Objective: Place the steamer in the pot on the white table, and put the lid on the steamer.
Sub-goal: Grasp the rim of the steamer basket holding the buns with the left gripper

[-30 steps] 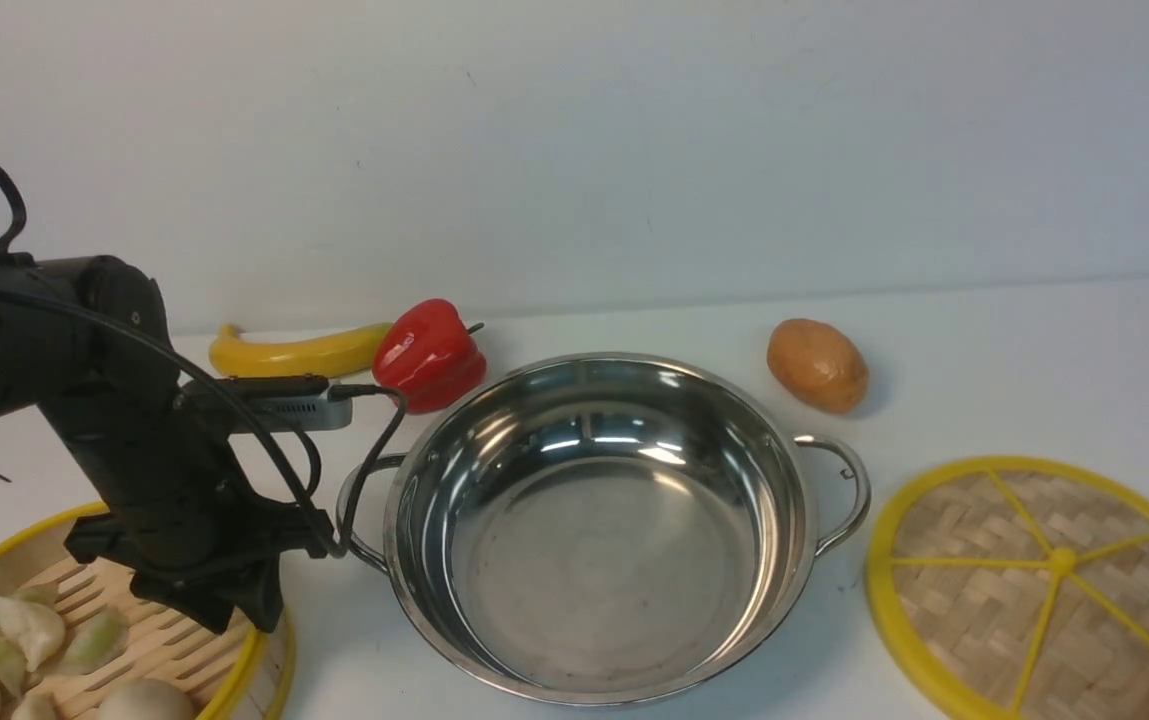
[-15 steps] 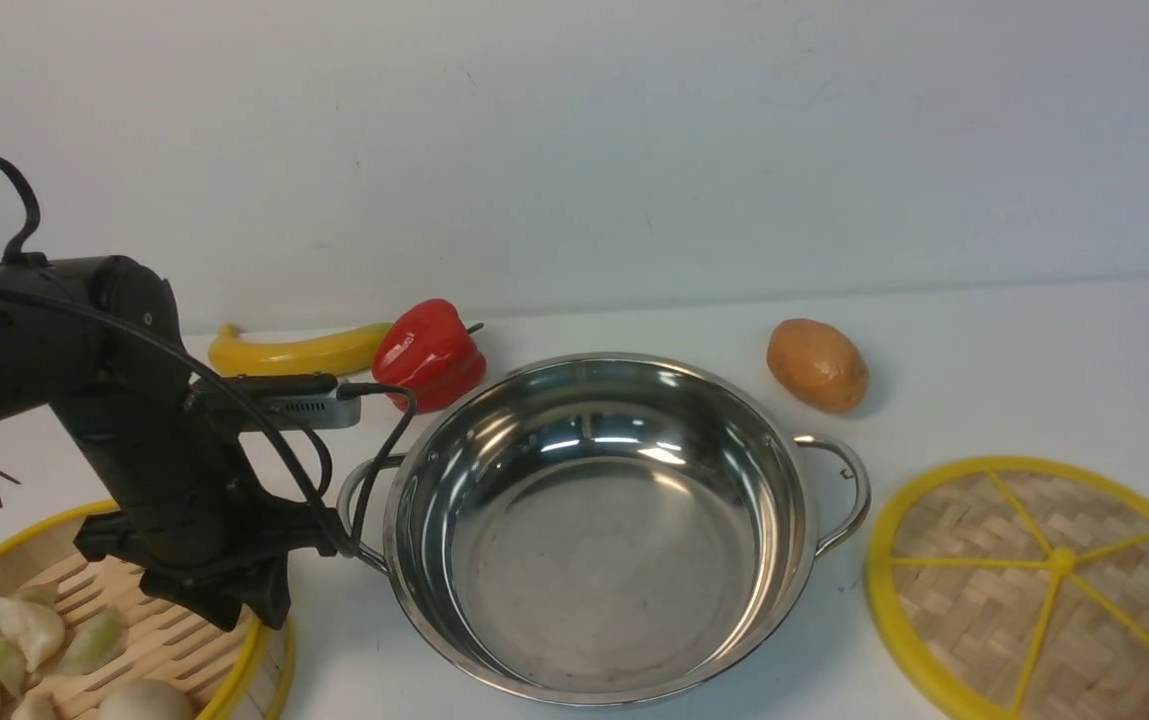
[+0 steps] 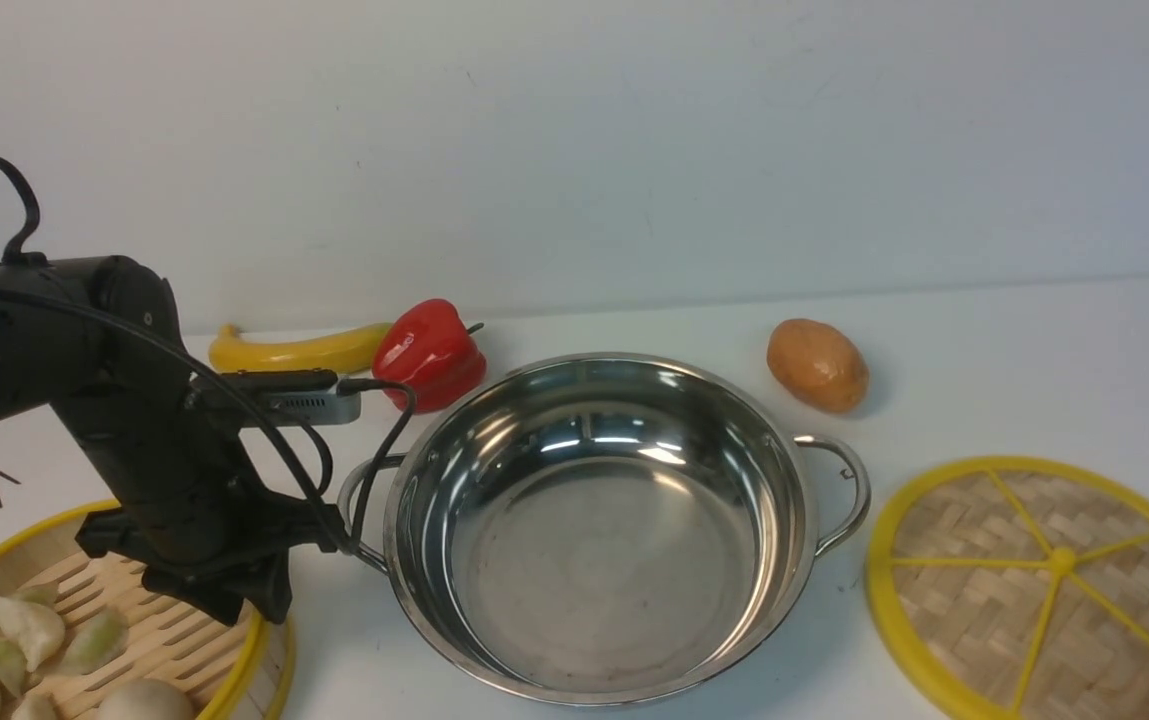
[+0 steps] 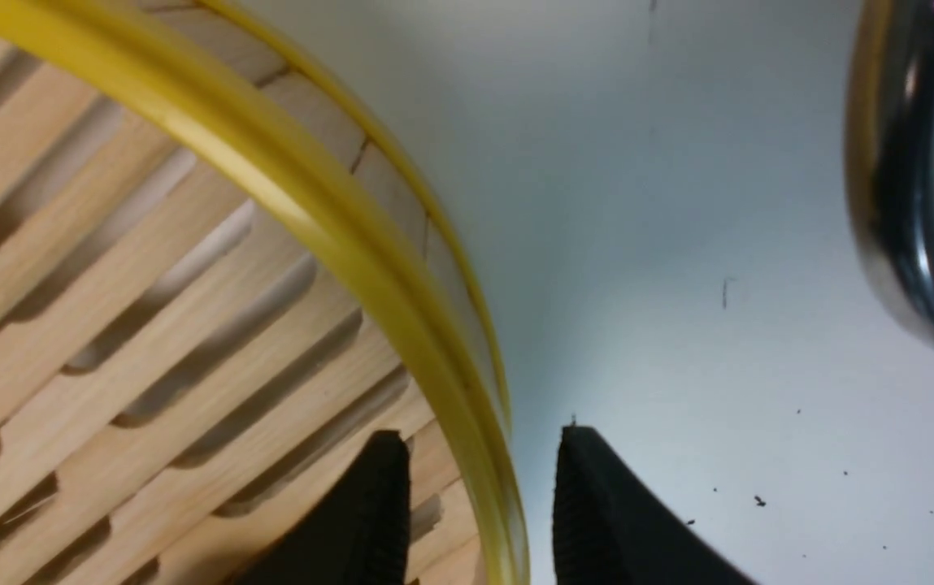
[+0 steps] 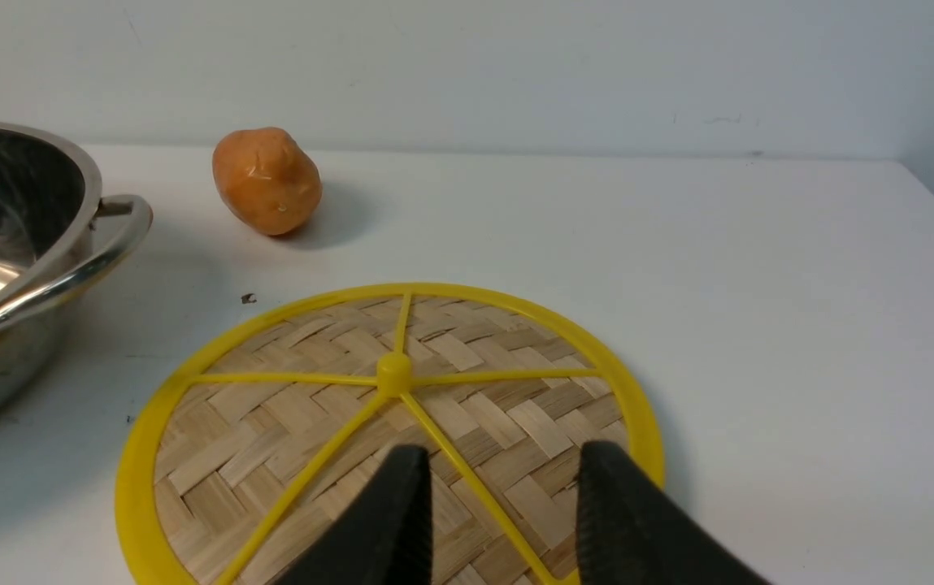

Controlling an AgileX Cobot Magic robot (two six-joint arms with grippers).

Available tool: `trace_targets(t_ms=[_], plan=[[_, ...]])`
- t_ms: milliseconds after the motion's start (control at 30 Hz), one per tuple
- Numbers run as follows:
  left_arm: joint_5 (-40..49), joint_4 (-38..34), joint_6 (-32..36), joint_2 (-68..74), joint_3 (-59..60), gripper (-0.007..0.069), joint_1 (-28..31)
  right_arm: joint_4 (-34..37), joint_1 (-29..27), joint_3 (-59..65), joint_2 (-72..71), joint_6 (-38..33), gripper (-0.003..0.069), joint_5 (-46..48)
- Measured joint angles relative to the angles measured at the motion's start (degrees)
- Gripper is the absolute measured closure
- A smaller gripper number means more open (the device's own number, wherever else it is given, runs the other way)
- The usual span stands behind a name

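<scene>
Your left gripper point(image 4: 483, 439) straddles the rim of the steamer point(image 3: 84, 588), jaws narrowly apart, not yet pinching; the pot point(image 3: 599, 530) sits just right of it on the white table point(image 3: 1034, 360). Your right gripper point(image 5: 499, 455) hangs parted short of the lid point(image 5: 450, 349).

The shiny steel pot point(image 3: 594, 560) stands upright and empty in the middle of the white surface point(image 3: 1014, 340). The steamer point(image 3: 169, 645), a yellow-rimmed bamboo basket with a slatted floor and pale dumplings inside, sits at the near left, just beside the pot's left handle. The woven, yellow-spoked lid point(image 3: 1044, 590) lies flat to the pot's right, apart from it.
</scene>
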Motion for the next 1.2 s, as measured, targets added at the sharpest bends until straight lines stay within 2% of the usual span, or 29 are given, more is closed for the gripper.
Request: trace_targets(t_ms=[433, 600, 700, 867, 1200], plan=[[-0.07, -0.05, 0.3, 1.56, 0.0, 0.0387, 0.0, 0.0, 0.0, 0.0, 0.0, 0.0, 0.0418, 0.0], [-0.87, -0.05, 0.0, 1.65, 0.0, 0.0435, 0.0, 0.0, 0.0, 0.0, 0.0, 0.0, 0.0418, 0.0], [-0.87, -0.17, -0.17, 1.8, 0.0, 0.0508, 0.0, 0.0, 0.0, 0.0, 0.0, 0.0, 0.0418, 0.0], [-0.49, -0.76, -0.23, 1.8, 0.0, 0.0584, 0.0, 0.0, 0.0, 0.0, 0.0, 0.0, 0.0418, 0.0], [-0.54, -0.5, 0.3, 1.85, 0.0, 0.0584, -0.02, 0.0, 0.0, 0.0, 0.0, 0.0, 0.0418, 0.0]])
